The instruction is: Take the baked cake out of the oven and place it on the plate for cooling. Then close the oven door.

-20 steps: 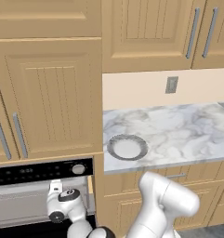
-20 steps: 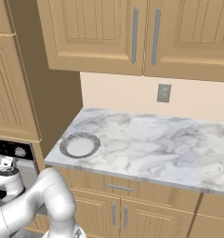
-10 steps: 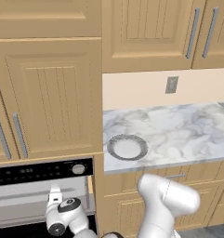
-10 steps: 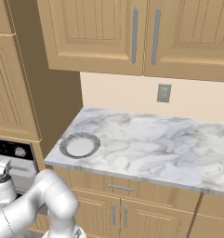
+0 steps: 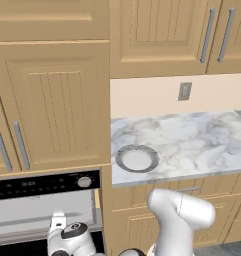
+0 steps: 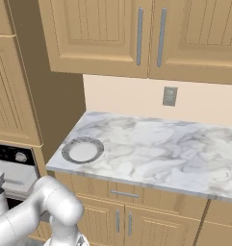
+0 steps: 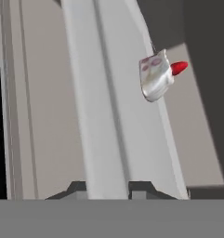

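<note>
We count one tiny pale wedge of cake with a red tip (image 7: 158, 75), lying ahead of the dark two-finger gripper (image 7: 105, 188), which holds the front edge of the sliding tray. One round grey-rimmed white-centred plate (image 5: 137, 158) sits bare on the marble counter (image 5: 202, 140). The base views add the black-panelled oven (image 5: 42, 186).

Tiny pale wedge-shaped cake slice with red topping (image 7: 157, 74) inside built-in black-panelled oven (image 5: 42, 186), round grey-rimmed white plate (image 5: 137, 158) bare on marble countertop (image 5: 192, 142)
</note>
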